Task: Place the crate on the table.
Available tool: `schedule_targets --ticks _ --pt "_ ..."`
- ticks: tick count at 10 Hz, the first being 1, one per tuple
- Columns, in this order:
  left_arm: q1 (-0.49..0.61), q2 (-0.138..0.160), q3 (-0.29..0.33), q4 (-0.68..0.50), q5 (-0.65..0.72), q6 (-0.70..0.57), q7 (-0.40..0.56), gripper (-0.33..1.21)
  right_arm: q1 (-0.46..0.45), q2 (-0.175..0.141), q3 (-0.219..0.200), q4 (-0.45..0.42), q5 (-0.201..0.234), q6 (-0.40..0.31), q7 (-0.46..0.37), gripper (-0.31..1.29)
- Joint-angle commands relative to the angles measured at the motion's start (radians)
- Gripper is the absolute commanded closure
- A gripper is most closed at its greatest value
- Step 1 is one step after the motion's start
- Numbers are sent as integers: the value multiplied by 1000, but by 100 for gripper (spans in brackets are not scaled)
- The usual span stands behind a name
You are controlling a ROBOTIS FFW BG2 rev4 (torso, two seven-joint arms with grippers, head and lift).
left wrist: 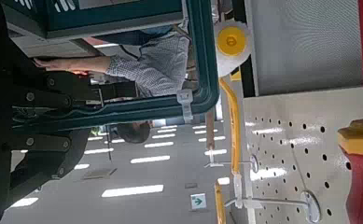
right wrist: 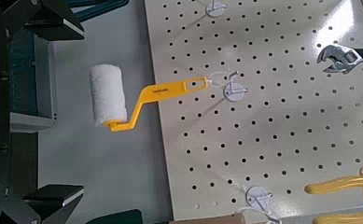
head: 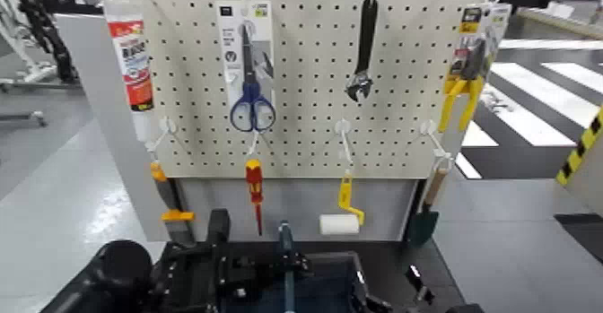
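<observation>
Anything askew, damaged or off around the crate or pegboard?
Nothing looks damaged or spilled. The scissors, wrench and paint roller hang on the pegboard. The crate shows only partly, so I can't judge its tilt.

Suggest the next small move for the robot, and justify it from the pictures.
Probably ease the crate down with the left gripper: it grips the handle, and bare table shows beside the crate, though any gap beneath is hidden. The right gripper waits open nearby.
</observation>
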Motion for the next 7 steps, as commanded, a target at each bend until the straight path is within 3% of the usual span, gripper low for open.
schedule_targets --ticks 1,2,4,7 --pt "-4 0 -1 1 -18 -16 -10 113 2 0 0 0 -2 1 0 14" --pt "-4 0 10 -11 -36 -21 -14 82 2 0 -2 0 -4 0 0 14" --pt "3 -1 25 -31 -62 -31 -28 52 2 0 -2 0 -6 1 0 14" --pt "23 -4 58 -83 -91 -41 -37 39 3 0 -2 0 -7 4 3 14"
